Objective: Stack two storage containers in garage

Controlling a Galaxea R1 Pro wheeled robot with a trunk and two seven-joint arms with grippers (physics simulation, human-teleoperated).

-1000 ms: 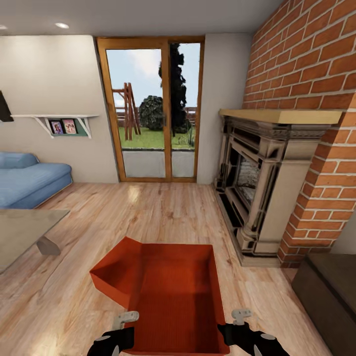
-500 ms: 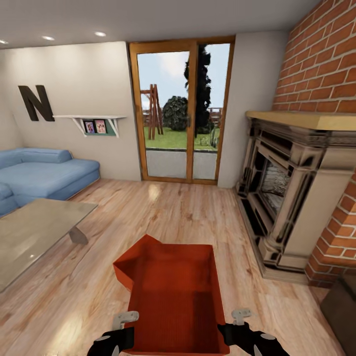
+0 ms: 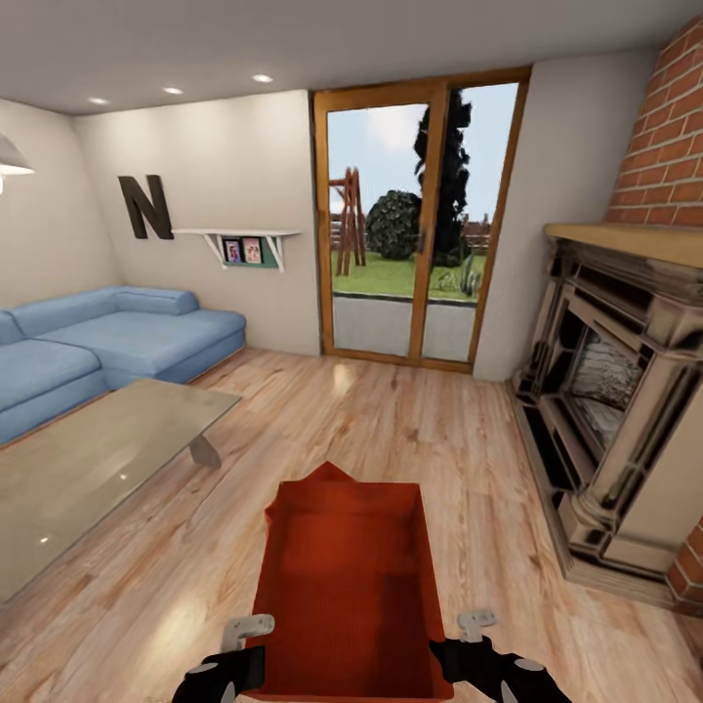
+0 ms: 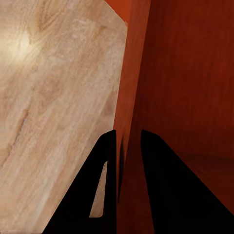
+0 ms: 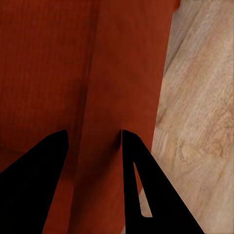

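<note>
Both grippers clamp one storage container: the left gripper pinches its left wall, the right gripper straddles the right wall, a two-sided hold that seems meant to keep the box level for carrying. A second container peeks out just beyond (apparently nested beneath). Past the box lies wood-plank floor; left of the grippers stands a glass coffee table, right a fireplace. Still the living room, then.
</note>
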